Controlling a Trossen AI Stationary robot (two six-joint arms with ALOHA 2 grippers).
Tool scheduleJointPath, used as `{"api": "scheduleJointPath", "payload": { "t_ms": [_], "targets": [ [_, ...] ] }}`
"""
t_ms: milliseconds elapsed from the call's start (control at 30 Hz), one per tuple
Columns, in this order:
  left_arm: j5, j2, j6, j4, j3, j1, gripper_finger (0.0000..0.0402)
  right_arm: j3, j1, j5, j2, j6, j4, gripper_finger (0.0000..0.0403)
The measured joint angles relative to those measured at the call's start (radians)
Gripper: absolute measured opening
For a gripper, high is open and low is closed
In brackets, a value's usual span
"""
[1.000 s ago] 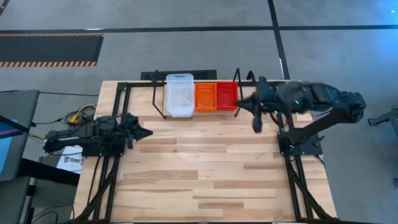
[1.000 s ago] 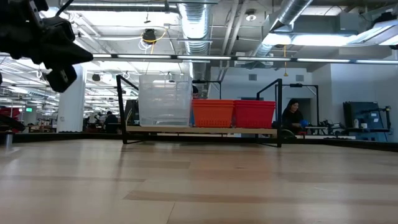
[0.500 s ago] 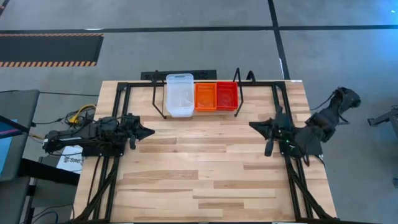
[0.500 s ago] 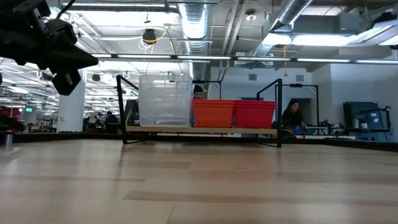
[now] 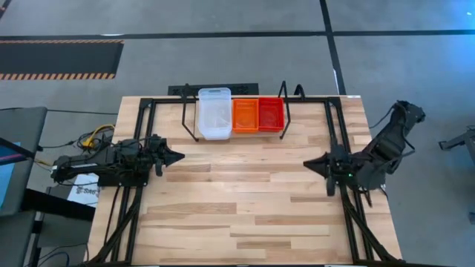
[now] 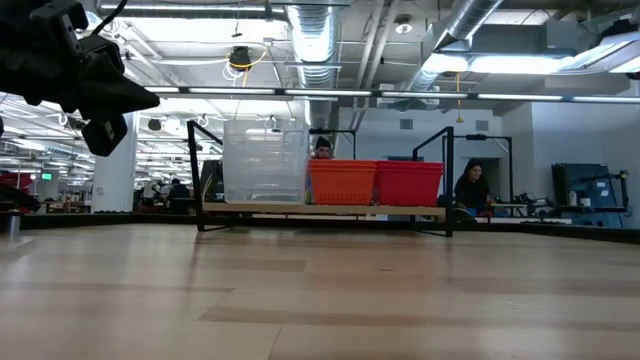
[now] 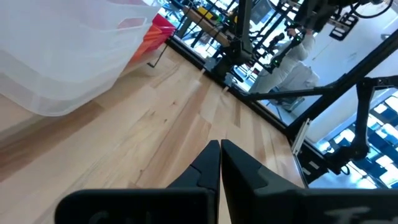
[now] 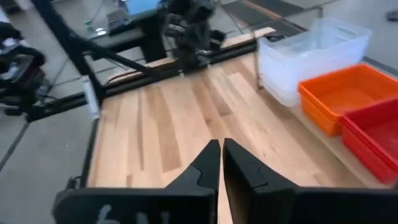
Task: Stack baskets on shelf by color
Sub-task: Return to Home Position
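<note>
Three stacks of baskets stand side by side on the low black wire shelf [image 5: 189, 119] at the table's far edge: clear [image 5: 214, 113], orange [image 5: 245, 115], red [image 5: 271, 113]. The low view shows them resting on the shelf's board as clear [image 6: 265, 162], orange [image 6: 343, 182] and red [image 6: 408, 183]. My left gripper [image 5: 177, 156] is shut near the table's left edge, above the wood. My right gripper [image 5: 310, 165] is slightly open near the right edge, pointing left. Each wrist view shows its own fingertips, the left [image 7: 220, 149] and the right [image 8: 221, 148].
A larger black tube frame [image 5: 145, 104] borders the table on its left, right and far sides. Bare wooden tabletop [image 5: 245, 193] lies between the two arms. People [image 6: 470, 185] sit in the room behind the shelf.
My right arm has drawn back from beside the red baskets on the shelf toward the table's right edge and near side, folding down low. The baskets have stayed in place. My left arm has kept still.
</note>
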Motion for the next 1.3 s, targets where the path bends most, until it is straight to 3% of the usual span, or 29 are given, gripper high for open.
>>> {"api": "scheduleJointPath", "payload": {
  "t_ms": [133,300,433,500,667,800,933,1300],
  "targets": [
    [0.000,0.000,0.001,-0.001,0.000,0.000,0.0000,0.007,-0.004,0.021,-0.024,0.119,-0.044,0.0041],
    [0.000,0.000,0.001,0.000,0.000,0.000,0.0000,0.036,0.025,-0.193,-0.071,0.189,-0.038,0.0042],
    [-0.002,0.000,-0.007,0.004,0.000,0.000,0.0000,0.043,0.073,-0.248,-0.125,0.151,-0.045,0.0042],
    [-0.007,0.000,0.016,0.005,-0.001,0.000,0.0000,0.043,0.094,-0.244,-0.151,0.083,-0.053,0.0042],
    [-0.007,0.000,0.112,0.007,-0.001,0.000,0.0000,0.043,0.101,-0.226,-0.206,-0.309,-0.009,0.0042],
    [-0.007,0.000,0.139,0.007,-0.001,0.000,0.0000,0.016,0.101,-0.316,-0.276,-0.514,0.086,0.0043],
    [-0.005,0.000,0.157,0.008,-0.001,0.000,0.0000,-0.117,0.101,-0.453,-0.387,-0.598,0.233,0.0043],
    [0.001,0.000,0.167,0.010,-0.002,0.000,0.0000,-0.657,0.100,-0.482,-0.688,-0.692,0.736,0.0043]
  ]
}}
